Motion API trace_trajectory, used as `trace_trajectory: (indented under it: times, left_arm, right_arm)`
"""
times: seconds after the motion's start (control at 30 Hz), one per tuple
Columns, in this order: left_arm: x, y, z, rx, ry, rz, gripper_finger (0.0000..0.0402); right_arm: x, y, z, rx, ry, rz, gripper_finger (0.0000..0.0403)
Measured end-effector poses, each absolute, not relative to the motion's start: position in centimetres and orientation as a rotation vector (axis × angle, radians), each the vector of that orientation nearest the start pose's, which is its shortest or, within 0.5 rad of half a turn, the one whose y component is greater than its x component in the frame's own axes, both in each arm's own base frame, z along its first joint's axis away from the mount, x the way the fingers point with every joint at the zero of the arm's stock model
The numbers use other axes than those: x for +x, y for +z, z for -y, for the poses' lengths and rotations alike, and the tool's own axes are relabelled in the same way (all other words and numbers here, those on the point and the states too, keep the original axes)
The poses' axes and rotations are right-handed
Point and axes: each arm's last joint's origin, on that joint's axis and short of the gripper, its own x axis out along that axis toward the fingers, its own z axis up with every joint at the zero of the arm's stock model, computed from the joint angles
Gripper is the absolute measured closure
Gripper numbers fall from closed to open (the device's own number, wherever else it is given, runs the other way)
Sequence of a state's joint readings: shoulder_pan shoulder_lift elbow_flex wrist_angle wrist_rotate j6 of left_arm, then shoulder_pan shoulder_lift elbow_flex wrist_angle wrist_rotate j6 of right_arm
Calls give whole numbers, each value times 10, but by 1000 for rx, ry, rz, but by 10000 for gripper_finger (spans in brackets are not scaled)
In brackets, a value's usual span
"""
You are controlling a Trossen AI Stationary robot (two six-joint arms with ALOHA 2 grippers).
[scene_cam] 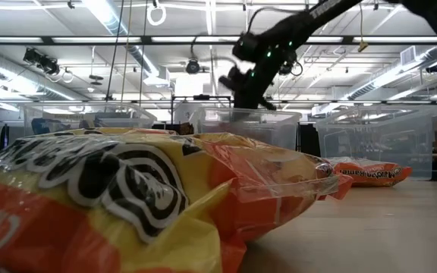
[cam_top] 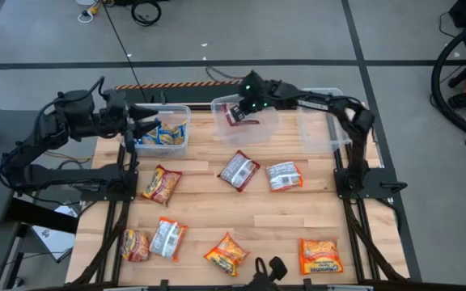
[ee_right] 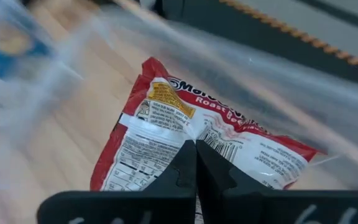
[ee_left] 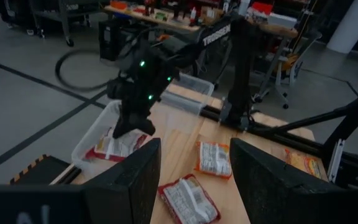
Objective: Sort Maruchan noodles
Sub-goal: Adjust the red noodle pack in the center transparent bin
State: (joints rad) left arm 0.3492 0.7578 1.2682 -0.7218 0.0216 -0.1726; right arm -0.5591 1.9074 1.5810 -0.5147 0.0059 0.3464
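My right gripper (cam_top: 243, 107) reaches over the middle clear tub (cam_top: 267, 129) and is shut on a dark red-silver noodle packet (ee_right: 185, 137) inside it; this packet also shows in the left wrist view (ee_left: 112, 147). My left gripper (cam_top: 146, 123) is open and empty (ee_left: 194, 180), hovering at the left tub (cam_top: 176, 109), which holds blue-yellow packets (cam_top: 162, 136). Loose packets lie flat on the table: orange-yellow ones (cam_top: 162, 184) (cam_top: 226, 253) (cam_top: 320, 256) and dark red-silver ones (cam_top: 239, 170) (cam_top: 284, 175). My right gripper pinches the dark red-silver packet's wrapper (ee_right: 194, 134) between its two shut fingers, coming from above and slanting down. The wrapper creases toward the fingertips. The fingers themselves hide the exact spot. The packet sits tilted inside the middle tub.
A third clear tub (cam_top: 326, 129) stands at the far right. More packets (cam_top: 168, 238) (cam_top: 135, 245) lie near the front left. An orange-yellow packet (scene_cam: 127, 205) fills the foreground of the low view. Bare wood shows in the table's middle (cam_top: 273, 218).
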Motion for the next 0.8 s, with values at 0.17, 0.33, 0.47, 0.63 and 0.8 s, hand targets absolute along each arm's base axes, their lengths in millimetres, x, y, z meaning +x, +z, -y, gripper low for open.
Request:
trace_trajectory:
  times: [0.17,0.33,0.47,0.63,0.8]
  left_arm:
    - [115,435,-41,-147,336,-211,205]
    - [147,427,-52,36,306,-302,205]
    - [184,412,-59,393,210,-431,205]
    - [235,385,-64,858,33,-558,205]
    - [278,370,-64,1071,37,-547,205]
  right_arm:
    - [340,302,213,551,-657,-631,400]
    - [322,337,198,631,-540,-553,401]
    - [312,349,188,715,-477,-556,401]
    - [305,361,180,804,-373,-527,401]
    - [305,363,176,875,-285,-533,401]
